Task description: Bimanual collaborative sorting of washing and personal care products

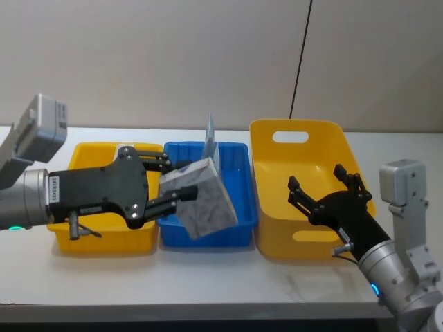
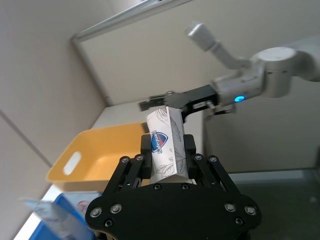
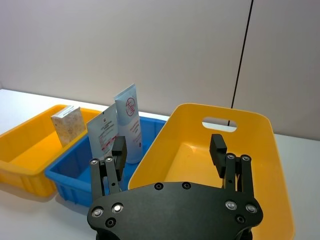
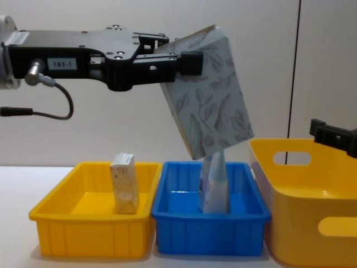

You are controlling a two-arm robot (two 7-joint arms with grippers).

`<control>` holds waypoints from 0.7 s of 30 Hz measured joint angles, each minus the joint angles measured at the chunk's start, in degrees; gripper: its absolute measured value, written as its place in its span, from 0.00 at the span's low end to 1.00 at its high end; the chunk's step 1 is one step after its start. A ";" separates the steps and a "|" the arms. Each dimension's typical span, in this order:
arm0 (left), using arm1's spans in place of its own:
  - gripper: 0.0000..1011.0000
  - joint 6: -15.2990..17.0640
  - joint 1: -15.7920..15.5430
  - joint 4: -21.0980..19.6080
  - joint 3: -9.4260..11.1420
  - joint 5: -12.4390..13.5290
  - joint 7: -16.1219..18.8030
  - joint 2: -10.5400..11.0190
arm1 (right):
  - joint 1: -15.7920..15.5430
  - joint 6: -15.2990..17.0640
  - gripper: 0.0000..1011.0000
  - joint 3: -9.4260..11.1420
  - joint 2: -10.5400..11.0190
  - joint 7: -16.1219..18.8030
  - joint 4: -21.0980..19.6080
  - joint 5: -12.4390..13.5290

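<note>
L gripper [image 1: 181, 180] reaches in from the left, up off the table [image 1: 208, 283]. Fingers [image 2: 189, 150] pinch the held carton [image 4: 209, 103] from both sides. Carton is whitish w/ grey leaf print and a blue shield logo on one face. It's tilted, one corner down. In chest view it hangs above the blue bin [image 4: 209, 229], clear of the rim.

Second carton [image 4: 125, 183] stands upright inside the small yellow bin [image 4: 83, 237], on the side nearer the blue bin.

Tube w/ red logo [image 3: 131, 120] and second tube [image 3: 102, 134] stand in the blue bin, just beside each other. In chest view the held carton's low corner overlaps a tube top; can't tell if they touch.

R gripper [image 1: 317, 178] is over the large yellow bin [image 1: 277, 238], near its front wall, w/ fingers [image 3: 218, 147] spread wide.

Bins sit in a row on the table: small yellow on the left, blue in the middle, large yellow on the right, each just beside the next.
</note>
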 joint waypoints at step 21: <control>0.33 -2.17 -3.44 2.78 2.55 -4.32 -11.23 0.77 | 0.00 0.00 0.99 0.00 0.00 0.00 0.00 0.00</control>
